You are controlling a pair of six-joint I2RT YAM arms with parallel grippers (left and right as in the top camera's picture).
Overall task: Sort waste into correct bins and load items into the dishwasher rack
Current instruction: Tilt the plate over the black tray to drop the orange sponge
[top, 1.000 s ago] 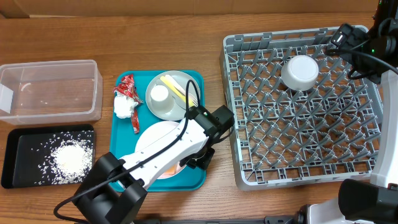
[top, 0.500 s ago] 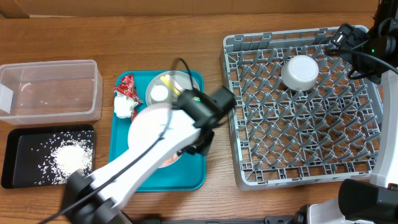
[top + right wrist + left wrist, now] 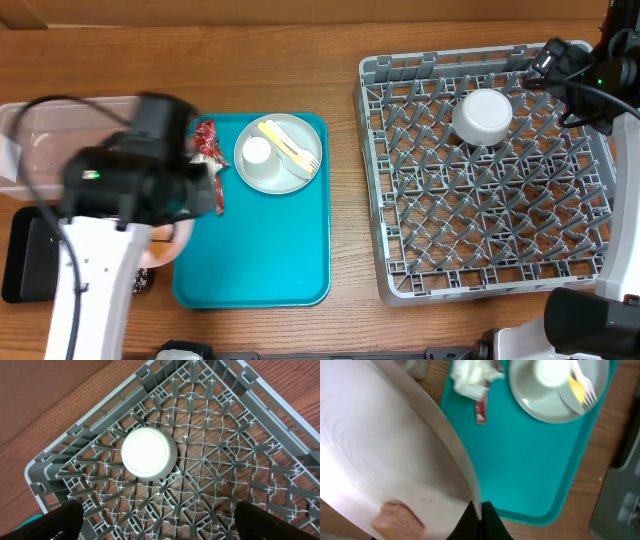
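Observation:
My left gripper [image 3: 480, 516] is shut on the rim of the white plate [image 3: 380, 450] and holds it tilted above the table's left side, near the black tray [image 3: 20, 262] and the clear tub [image 3: 40, 150]. An orange food piece [image 3: 395, 517] lies on the plate. The red wrapper [image 3: 481, 407] and white napkin [image 3: 470, 380] lie on the teal tray [image 3: 270, 250]. The grey plate [image 3: 278, 172] holds the small cup [image 3: 257, 150], fork and spoon [image 3: 290, 143]. The white bowl [image 3: 483, 115] sits upside down in the rack [image 3: 480, 230]. My right gripper [image 3: 160, 520] is open above the rack.
My left arm [image 3: 130, 180] covers most of the black tray and part of the tub, hiding the rice. The rack also fills the right wrist view [image 3: 210, 475]. Bare wood lies between the teal tray and the rack.
My left arm has lifted the white plate off the teal tray and swung it left over the bins. The right arm has not moved.

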